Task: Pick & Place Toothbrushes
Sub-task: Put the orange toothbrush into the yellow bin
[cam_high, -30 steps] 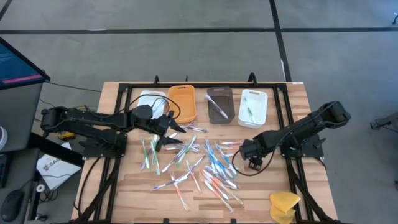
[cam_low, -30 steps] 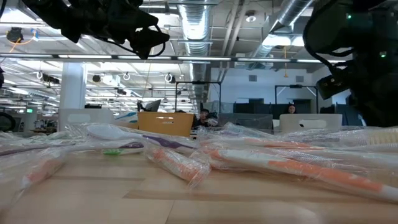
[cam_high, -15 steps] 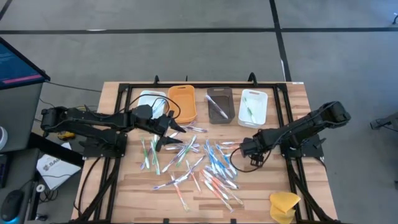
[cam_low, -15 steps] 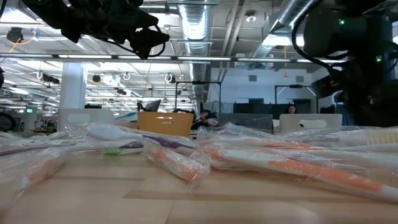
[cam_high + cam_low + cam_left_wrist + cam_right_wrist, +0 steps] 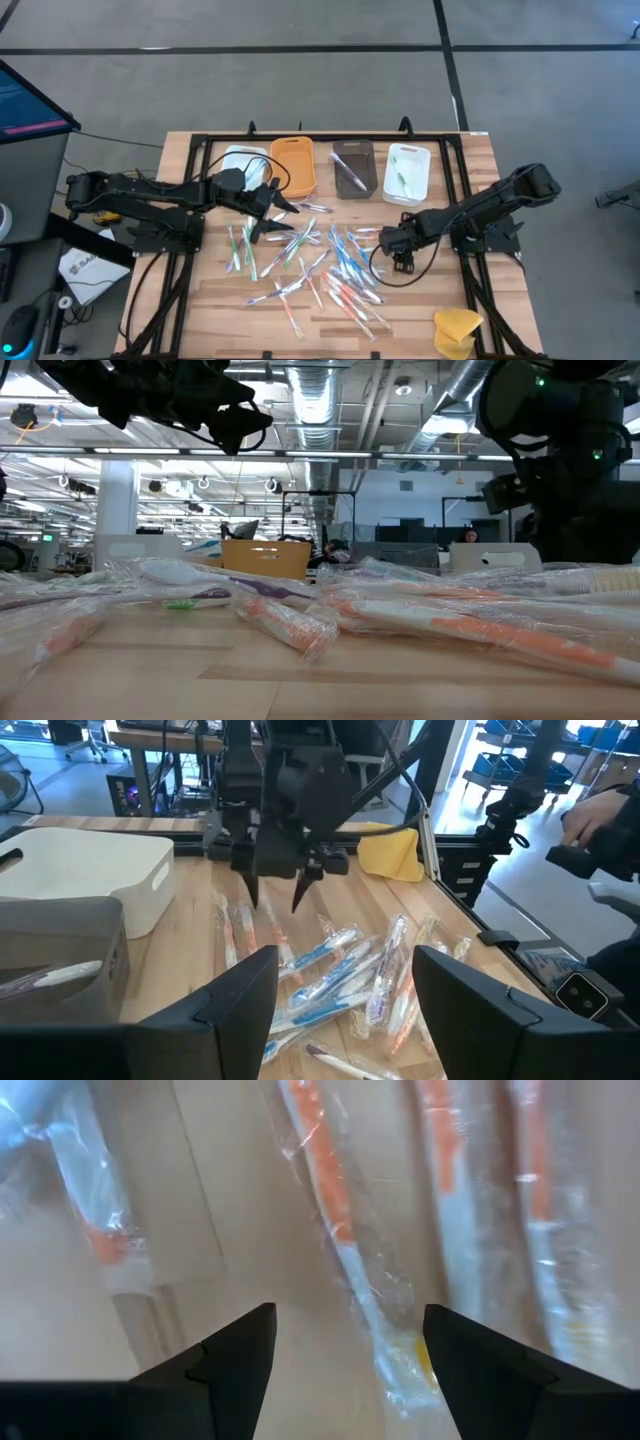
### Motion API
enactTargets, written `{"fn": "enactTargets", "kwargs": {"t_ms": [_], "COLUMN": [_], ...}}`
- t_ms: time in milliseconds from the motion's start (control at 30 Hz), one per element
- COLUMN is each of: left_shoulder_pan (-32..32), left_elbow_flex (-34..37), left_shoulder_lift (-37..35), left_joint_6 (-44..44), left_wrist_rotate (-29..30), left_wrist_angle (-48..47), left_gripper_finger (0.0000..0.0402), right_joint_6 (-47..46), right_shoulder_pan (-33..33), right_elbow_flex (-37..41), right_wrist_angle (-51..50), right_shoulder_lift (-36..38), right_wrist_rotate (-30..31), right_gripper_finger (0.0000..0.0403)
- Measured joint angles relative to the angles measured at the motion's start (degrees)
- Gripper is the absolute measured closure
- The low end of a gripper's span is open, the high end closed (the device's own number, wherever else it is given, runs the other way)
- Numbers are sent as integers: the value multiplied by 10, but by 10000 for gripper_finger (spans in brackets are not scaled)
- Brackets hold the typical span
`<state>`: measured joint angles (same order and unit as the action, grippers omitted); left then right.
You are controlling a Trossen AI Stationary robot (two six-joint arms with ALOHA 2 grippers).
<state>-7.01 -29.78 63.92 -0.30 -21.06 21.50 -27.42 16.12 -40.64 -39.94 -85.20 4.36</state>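
You are early in the job: most toothbrushes point(image 5: 335, 262) lie scattered mid-tabletop point(image 5: 200, 290); only a couple sit in the brown tray point(image 5: 352, 170) and the white tray point(image 5: 407, 174). Your right claw point(image 5: 400, 262), fingers apart, hovers low over orange-handled ones; your left claw point(image 5: 283, 215) waits apart, holding nothing. No label is readable.

In the right wrist view the wrapped toothbrushes point(image 5: 345, 1230) blur and run off the edges; the yellow lump point(image 5: 456, 330) is out of sight.
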Motion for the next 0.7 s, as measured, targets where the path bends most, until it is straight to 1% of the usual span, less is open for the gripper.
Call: {"fn": "enactTargets", "kwargs": {"t_ms": [200, 300, 367, 500, 700], "left_shoulder_pan": [0, 0, 0, 0, 0], "left_elbow_flex": [17, 26, 29, 30, 30], "left_shoulder_lift": [0, 0, 0, 0, 0], "left_joint_6": [0, 7, 13, 13, 13], "left_wrist_rotate": [0, 0, 0, 0, 0], "left_wrist_angle": [1, 4, 9, 12, 15], "left_gripper_finger": [175, 175, 175, 175, 175], "right_joint_6": [0, -14, -26, -52, -61], "right_shoulder_pan": [12, 9, 10, 12, 12], "right_elbow_flex": [-7, -11, -14, -19, -21], "right_wrist_angle": [-3, -6, -7, -4, -7], "right_shoulder_lift": [-55, -61, -58, -41, -44], "right_wrist_rotate": [-5, -26, -28, -33, -45], "right_gripper_finger": [154, 158, 170, 217, 319]}}
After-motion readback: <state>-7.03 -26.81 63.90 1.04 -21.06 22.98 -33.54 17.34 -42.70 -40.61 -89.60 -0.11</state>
